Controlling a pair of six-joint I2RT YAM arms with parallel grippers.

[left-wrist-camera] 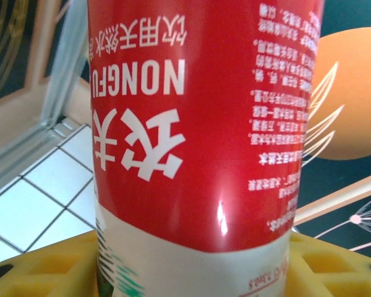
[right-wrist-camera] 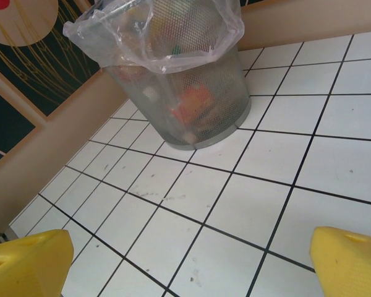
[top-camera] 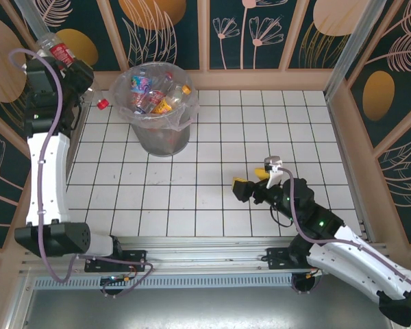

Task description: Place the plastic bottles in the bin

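My left gripper (top-camera: 75, 70) is raised at the far left, shut on a plastic bottle (top-camera: 60, 51) with a red label. The bottle tilts with its red cap (top-camera: 103, 104) pointing down, just left of the bin's rim. In the left wrist view the red-labelled bottle (left-wrist-camera: 198, 124) sits between the yellow fingers (left-wrist-camera: 43, 266). The bin (top-camera: 166, 140) is a round grey mesh basket lined with a clear bag, and several bottles (top-camera: 154, 92) lie inside it. My right gripper (top-camera: 251, 179) hovers well above the tiles at the right, open and empty, and the bin (right-wrist-camera: 191, 105) shows ahead of it.
The floor is white tile (top-camera: 212, 205) with wooden walls at the back and both sides. The left arm's white link (top-camera: 44, 171) rises along the left wall. Open tiles lie between the bin and the right gripper (right-wrist-camera: 188, 266).
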